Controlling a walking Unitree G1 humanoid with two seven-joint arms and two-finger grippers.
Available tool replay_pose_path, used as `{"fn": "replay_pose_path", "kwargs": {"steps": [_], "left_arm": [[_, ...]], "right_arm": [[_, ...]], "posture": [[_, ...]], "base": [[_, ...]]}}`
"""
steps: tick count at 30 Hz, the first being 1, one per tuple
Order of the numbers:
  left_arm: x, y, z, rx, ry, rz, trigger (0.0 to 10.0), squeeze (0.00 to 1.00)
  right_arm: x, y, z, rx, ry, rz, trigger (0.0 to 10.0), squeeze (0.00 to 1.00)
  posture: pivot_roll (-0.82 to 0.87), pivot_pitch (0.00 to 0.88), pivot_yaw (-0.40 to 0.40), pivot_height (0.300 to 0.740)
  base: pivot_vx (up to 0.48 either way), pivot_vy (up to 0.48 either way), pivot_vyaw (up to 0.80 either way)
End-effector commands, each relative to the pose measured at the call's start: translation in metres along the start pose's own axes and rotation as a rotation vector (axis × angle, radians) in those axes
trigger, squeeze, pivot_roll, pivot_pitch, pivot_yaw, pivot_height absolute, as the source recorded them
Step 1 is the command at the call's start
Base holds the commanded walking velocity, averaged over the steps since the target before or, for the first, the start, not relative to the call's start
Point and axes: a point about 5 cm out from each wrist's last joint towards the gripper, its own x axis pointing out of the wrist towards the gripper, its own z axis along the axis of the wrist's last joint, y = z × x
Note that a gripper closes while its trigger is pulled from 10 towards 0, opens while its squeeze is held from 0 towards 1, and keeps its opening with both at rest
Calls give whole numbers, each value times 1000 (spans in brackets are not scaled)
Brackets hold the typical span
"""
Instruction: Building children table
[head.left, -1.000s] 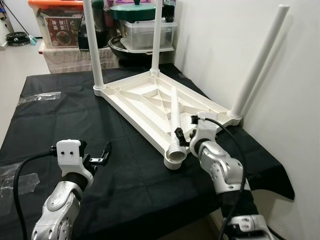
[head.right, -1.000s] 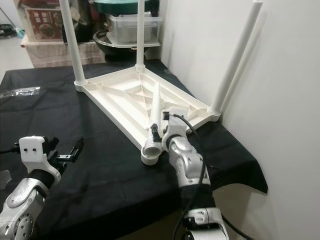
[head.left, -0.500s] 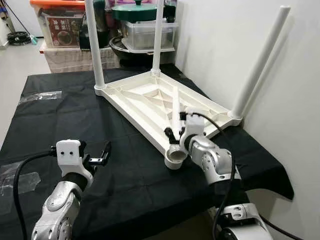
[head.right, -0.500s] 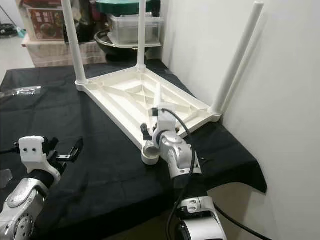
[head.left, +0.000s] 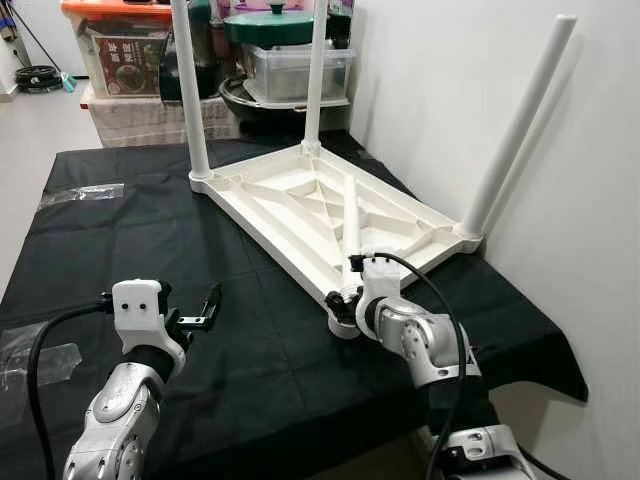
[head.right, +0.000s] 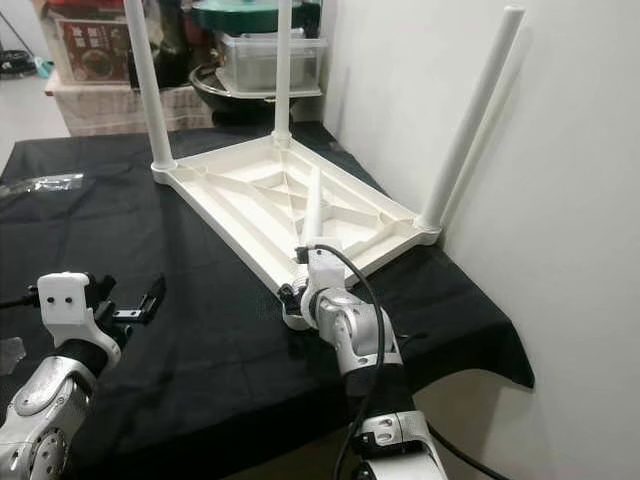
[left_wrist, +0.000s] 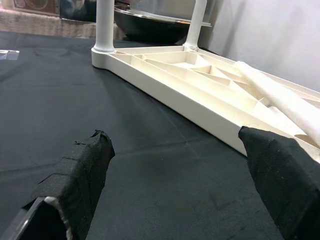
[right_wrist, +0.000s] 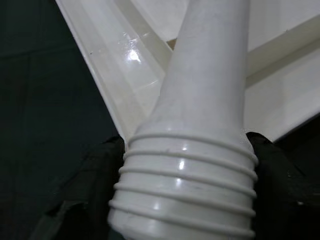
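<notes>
the children's table top (head.left: 300, 205) lies upside down on a black cloth (head.left: 120, 240), ribs facing up, with three legs (head.left: 190, 90) already standing in its corner sockets. the fourth leg (head.left: 349, 225) lies loose across the ribs, its threaded end toward the robot, close to the near corner socket (head.left: 345, 325).

the right gripper (head.left: 348, 298) is open around that threaded end. in the right wrist view its black fingers (right_wrist: 102, 175) sit on either side of the thread ridges, with the tapering shaft running away from the pincer over the underside of the table top.

the left gripper (head.left: 195, 318) hangs above the cloth, fingers spread apart and holding nothing; the long edge of the table top runs just ahead of its fingertips.

the step in hand looks like lifting the last leg and seating it in the socket just beside the right gripper. to do it well, the grip probably needs to sit clear of the threads, since fingers over the ridges would block them from entering the socket. the leg should be swung upright before it goes down, with its axis square to the socket so the threads do not cross. the free left gripper could usefully press on the nearest edge of the top to keep it from sliding on the cloth during the turn.
</notes>
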Motion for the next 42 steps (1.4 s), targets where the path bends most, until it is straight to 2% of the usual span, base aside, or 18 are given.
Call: {"fn": "replay_pose_path", "kwargs": {"steps": [1,8,10,12,13,14,15,16,19,20,22,24,28,29,31,34,38,42], "left_arm": [[0,-1,-2,7,3,2,10000,0],[1,1,-2,13,2,5,10000,0],[2,2,-1,14,1,6,10000,0],[3,2,1,2,-6,6,10000,0],[5,3,5,-54,-22,8,10000,0],[5,3,5,-54,-22,8,10000,0],[5,4,9,-110,-40,9,10000,0],[7,6,19,-225,-78,-9,10000,0],[7,7,26,-318,-108,-39,10000,0],[7,7,26,-318,-108,-39,10000,0],[6,6,36,-458,-161,-86,10000,0],[5,6,43,-526,-196,-124,10000,0],[4,7,46,-570,-216,-135,10000,0],[3,9,50,-643,-251,-136,10000,0],[2,10,54,-682,-272,-148,10000,0],[-3,9,62,-793,-319,-204,10000,0],[-4,10,62,-842,-317,-208,10000,0],[-8,11,63,-930,-332,-221,10000,0]], "right_arm": [[2,-3,-12,18,45,-8,0,0],[3,-5,-13,9,34,-26,0,0],[2,-5,-8,14,2,-31,0,0],[-4,-1,13,51,-124,33,0,0],[-11,6,31,29,-242,134,0,0],[-11,6,31,29,-242,134,0,0],[-19,14,46,6,-333,255,0,0],[-42,27,64,-80,-470,527,0,0],[-58,30,66,-178,-534,683,0,0],[-58,30,66,-178,-534,683,0,0],[-70,29,59,-281,-549,808,0,0],[-72,27,50,-335,-523,858,0,0],[-68,25,42,-348,-500,855,0,0],[-65,23,37,-333,-489,867,0,0],[-63,22,36,-309,-490,864,0,0],[-53,17,38,-156,-497,794,0,0],[-51,16,38,-77,-513,797,0,0],[-40,1,51,184,-568,664,0,0]], "posture": [[53,0,-106,740],[54,0,-105,740],[54,0,-103,740],[52,0,-99,740],[52,0,-94,740],[52,0,-94,740],[52,0,-92,740],[50,0,-85,740],[50,0,-84,740],[50,0,-84,740],[52,0,-83,740],[53,0,-84,740],[53,0,-83,740],[53,0,-83,740],[54,0,-83,740],[58,0,-84,740],[62,0,-86,740],[65,0,-90,740]], "base": [[0,0,0],[0,0,0],[0,0,0],[0,0,0],[0,0,0],[0,0,0],[0,0,0],[0,0,0],[0,0,0],[0,0,0],[0,0,0],[0,0,0],[0,0,0],[0,0,0],[0,0,0],[0,0,0],[0,0,0],[0,0,0]]}}
